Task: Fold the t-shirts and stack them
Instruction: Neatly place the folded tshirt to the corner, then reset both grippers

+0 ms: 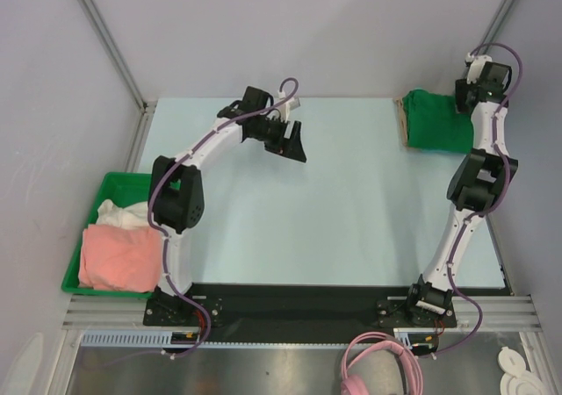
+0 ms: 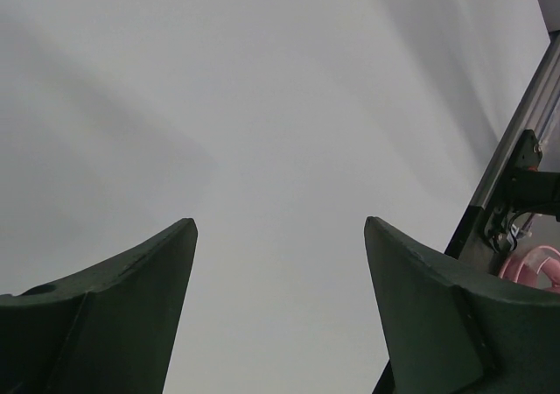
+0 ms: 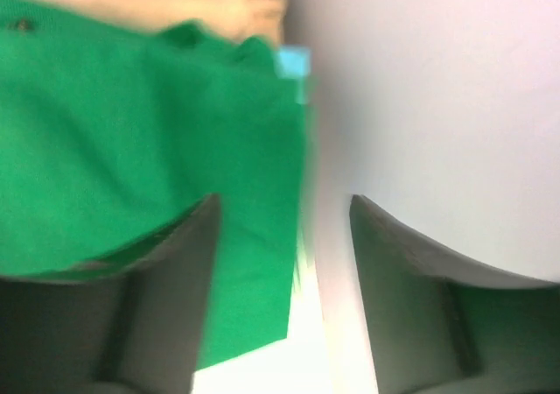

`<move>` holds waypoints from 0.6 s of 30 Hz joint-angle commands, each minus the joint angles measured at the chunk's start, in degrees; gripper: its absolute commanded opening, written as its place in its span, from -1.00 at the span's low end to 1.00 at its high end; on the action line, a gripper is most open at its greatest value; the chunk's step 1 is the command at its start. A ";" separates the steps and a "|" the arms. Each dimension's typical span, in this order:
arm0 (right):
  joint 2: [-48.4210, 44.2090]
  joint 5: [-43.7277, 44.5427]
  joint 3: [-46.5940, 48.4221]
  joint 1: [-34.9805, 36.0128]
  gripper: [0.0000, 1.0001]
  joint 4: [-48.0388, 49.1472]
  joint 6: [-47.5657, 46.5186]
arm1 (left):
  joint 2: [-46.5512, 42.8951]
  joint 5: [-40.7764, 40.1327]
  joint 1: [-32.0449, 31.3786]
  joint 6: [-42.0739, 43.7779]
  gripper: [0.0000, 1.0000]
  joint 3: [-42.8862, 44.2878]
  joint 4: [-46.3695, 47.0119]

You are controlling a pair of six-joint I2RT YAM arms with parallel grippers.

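Pale blue tabletop (image 1: 351,202) is carrying a folded dark green t-shirt (image 1: 435,123) at its far right corner, where the right gripper (image 3: 284,203) is hovering, jaws parted and gripping nothing, while the left gripper (image 2: 280,223) is hanging farther left, jaws spread wide.

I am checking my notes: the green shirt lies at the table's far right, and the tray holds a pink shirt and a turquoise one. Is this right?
Not quite: in the top view the tray holds a pink shirt and a white shirt, not turquoise.
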 commanded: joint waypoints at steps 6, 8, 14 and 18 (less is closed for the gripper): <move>-10.29 5.33 -2.94 3.04 0.76 5.33 -0.43 | -2.80 -2.57 -1.19 1.69 0.73 3.20 0.82; -14.95 4.19 -5.48 3.74 0.80 4.81 1.14 | -4.20 -13.17 -1.37 1.69 0.85 3.47 0.91; -29.34 -9.68 -17.16 9.19 0.99 0.15 7.21 | -6.49 -40.08 -1.98 7.23 1.00 4.52 1.26; -38.59 -17.85 -34.71 16.65 0.99 1.02 14.40 | -8.77 -40.47 -0.06 3.82 1.00 3.12 1.44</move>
